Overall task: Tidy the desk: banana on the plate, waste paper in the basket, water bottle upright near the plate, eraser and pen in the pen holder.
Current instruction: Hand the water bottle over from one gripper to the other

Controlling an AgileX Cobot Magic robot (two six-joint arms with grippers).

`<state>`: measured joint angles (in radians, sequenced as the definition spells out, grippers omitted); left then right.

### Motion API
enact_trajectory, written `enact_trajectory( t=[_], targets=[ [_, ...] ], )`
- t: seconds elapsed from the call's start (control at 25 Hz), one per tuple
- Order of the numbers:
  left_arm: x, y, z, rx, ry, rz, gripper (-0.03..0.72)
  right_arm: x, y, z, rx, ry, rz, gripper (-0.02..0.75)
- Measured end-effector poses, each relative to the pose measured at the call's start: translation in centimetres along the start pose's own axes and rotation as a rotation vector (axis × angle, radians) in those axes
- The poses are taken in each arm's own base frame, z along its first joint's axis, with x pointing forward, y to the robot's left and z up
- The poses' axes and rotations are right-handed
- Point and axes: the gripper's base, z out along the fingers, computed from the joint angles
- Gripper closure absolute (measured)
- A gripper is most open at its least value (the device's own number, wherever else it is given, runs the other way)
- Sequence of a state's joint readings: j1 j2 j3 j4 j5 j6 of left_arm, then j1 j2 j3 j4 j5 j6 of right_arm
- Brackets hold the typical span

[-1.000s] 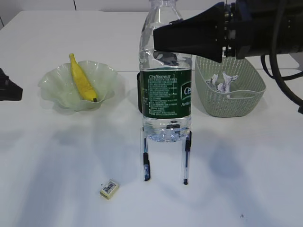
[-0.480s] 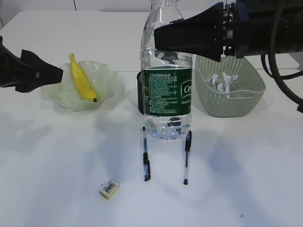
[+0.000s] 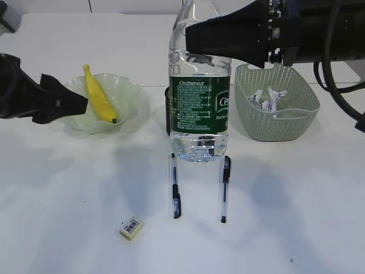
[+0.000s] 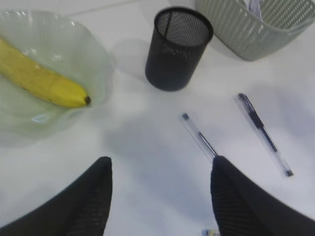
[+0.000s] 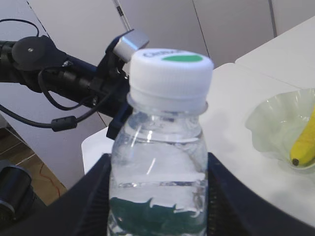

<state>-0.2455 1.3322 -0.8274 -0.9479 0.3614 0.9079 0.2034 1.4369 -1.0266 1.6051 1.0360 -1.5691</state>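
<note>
here, a clear plastic water bottle [image 3: 199, 91] with a green label hangs upright above two pens [image 3: 175, 188], hiding the black mesh holder [image 4: 177, 47]. the right gripper [image 3: 197, 39] clamps its neck; the left gripper [image 4: 160, 196], jaws apart and empty, hovers by the banana's [image 3: 98, 97] pale green bowl [image 3: 126, 91].

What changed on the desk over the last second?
The left gripper came in from the left edge to the plate, fingers open and empty. The water bottle, held upright in the right gripper, rose slightly. The banana, two pens, eraser and basket stayed put.
</note>
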Motion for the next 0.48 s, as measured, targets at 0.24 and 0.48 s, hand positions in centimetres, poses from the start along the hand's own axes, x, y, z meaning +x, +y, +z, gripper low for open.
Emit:
enact_trajectory(
  t=[0.24,0.48],
  targets=[
    [2.0,0.8,1.6,-0.028,0.186,0.023,0.264,0.0,0.0,0.0,0.004,0.0,0.0,0.37],
    [3.5,3.1,1.1,-0.277,0.354,0.012,0.266,0.0,-0.1,0.0,0.009,0.0,0.0,0.37]
  ],
)
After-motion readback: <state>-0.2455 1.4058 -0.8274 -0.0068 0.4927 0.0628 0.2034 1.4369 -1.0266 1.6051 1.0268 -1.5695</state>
